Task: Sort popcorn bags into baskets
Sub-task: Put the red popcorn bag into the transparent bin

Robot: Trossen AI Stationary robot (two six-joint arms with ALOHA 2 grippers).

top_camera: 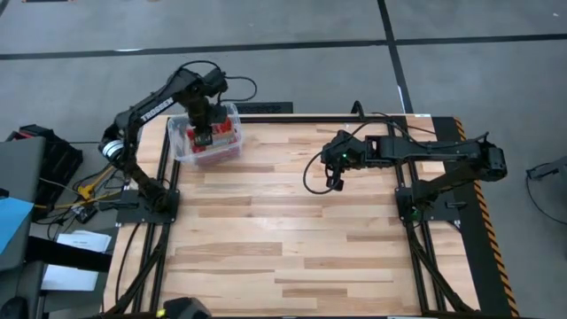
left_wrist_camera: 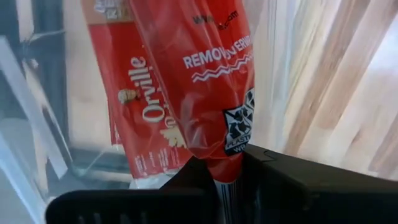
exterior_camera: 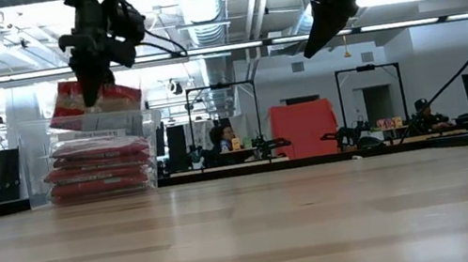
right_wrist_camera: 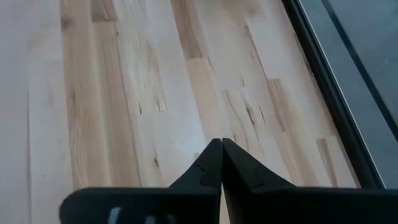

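A clear plastic tub (top_camera: 209, 142) stands at the table's far left corner, with several red popcorn bags stacked flat inside (exterior_camera: 99, 168). My left gripper (top_camera: 205, 130) hangs over the tub, shut on one more red bag (left_wrist_camera: 199, 93) that dangles above the stack (exterior_camera: 96, 104). My right gripper (top_camera: 336, 180) hovers over the table's middle right, shut and holding nothing (right_wrist_camera: 221, 155); in the low view it shows high above the table (exterior_camera: 318, 36). My left gripper pinches the red bag by its end seam (left_wrist_camera: 225, 177) between the two fingers, coming from above and pointing down. The bag hangs below the fingers, lifted clear, tilted, just over the stacked bags in the tub.
Bare wooden tabletop (top_camera: 292, 239) spreads over the near and middle parts. Cables (top_camera: 310, 173) loop near the right arm. Black frame rails (top_camera: 425, 257) run along the table's sides. People and equipment show in the room beyond (exterior_camera: 226, 142).
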